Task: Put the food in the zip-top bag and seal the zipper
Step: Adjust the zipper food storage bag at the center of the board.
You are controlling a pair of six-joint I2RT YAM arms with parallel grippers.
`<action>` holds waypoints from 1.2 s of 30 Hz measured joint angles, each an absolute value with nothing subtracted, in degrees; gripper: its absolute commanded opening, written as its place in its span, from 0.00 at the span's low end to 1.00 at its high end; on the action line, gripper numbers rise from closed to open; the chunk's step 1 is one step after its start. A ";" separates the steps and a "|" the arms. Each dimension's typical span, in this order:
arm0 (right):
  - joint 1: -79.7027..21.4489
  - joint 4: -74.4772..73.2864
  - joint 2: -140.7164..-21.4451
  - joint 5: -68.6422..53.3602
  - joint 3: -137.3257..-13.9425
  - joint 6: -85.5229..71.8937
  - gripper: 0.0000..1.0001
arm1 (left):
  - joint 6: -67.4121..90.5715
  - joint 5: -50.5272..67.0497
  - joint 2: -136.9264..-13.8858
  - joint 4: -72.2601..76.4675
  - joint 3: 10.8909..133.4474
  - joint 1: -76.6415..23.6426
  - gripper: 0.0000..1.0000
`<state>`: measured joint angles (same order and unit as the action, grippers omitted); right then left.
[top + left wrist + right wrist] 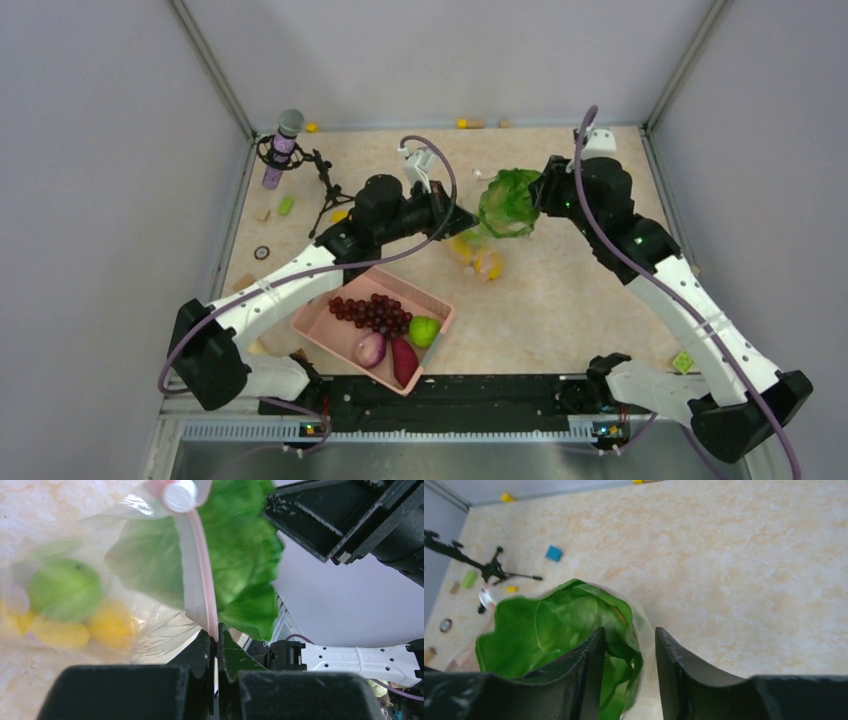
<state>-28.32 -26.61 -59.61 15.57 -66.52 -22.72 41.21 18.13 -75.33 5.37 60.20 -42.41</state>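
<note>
Near the middle of the table (560, 300), toward its far edge, the zip-top bag (150, 625) is held by its zipper (206, 585) in the tightly closed left gripper (216, 630), while the lettuce (534, 625), protruding from the mouth, is flanked but not clamped by the parted right gripper (630, 635), the farther of the 2

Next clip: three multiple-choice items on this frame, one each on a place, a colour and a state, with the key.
1. Where are the grapes? A in the bag; B in the basket; C on the table.
2. The zipper is: A blue; B pink; C black.
3. The left gripper is: A open wide; B out of view; C shut on the zipper.
Key: B, they lie in the pink basket; B, a pink strip runs along the bag mouth; C, it pinches that strip.
</note>
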 measured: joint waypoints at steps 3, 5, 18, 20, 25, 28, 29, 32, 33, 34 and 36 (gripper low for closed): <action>-28.32 -27.75 -60.14 12.73 -66.41 -20.67 0.58 | 40.66 18.70 -76.93 3.38 61.73 -42.41 0.00; -28.32 -28.01 -60.07 10.94 -66.28 -19.64 0.62 | 40.53 19.07 -77.71 2.48 61.95 -42.41 0.00; -28.32 -27.83 -52.95 6.44 -59.55 -19.66 0.62 | 40.34 19.09 -78.50 -0.12 61.98 -42.39 0.00; -28.32 -27.90 -51.33 5.26 -58.04 -20.03 0.59 | 40.25 18.74 -78.48 -0.21 61.98 -42.39 0.00; -28.32 -29.04 -48.25 3.31 -54.17 -21.50 0.55 | 39.83 18.33 -77.82 -1.04 61.98 -42.28 0.00; -28.32 -29.71 -47.44 3.16 -52.34 -22.55 0.52 | 39.40 18.11 -77.14 -1.61 61.98 -42.28 0.00; -28.32 -29.82 -47.44 3.18 -51.77 -22.81 0.47 | 39.22 18.09 -76.97 -1.67 61.98 -42.28 0.00; -28.32 -29.76 -48.18 3.16 -51.00 -23.70 0.39 | 38.92 17.89 -76.77 -1.78 61.98 -42.28 0.00; -28.32 -29.76 -48.73 3.05 -50.98 -23.94 0.36 | 38.85 17.80 -76.73 -1.80 61.98 -42.26 0.00; -28.32 -29.61 -49.39 2.94 -50.98 -24.16 0.33 | 38.81 17.69 -76.69 -1.80 61.98 -42.24 0.00; -28.32 -29.45 -50.72 2.76 -50.98 -24.51 0.25 | 38.79 17.52 -76.62 -1.85 61.98 -42.19 0.00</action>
<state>-28.32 -29.45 -50.72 2.76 -50.98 -24.51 38.79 17.52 -76.62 -1.85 61.98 -42.19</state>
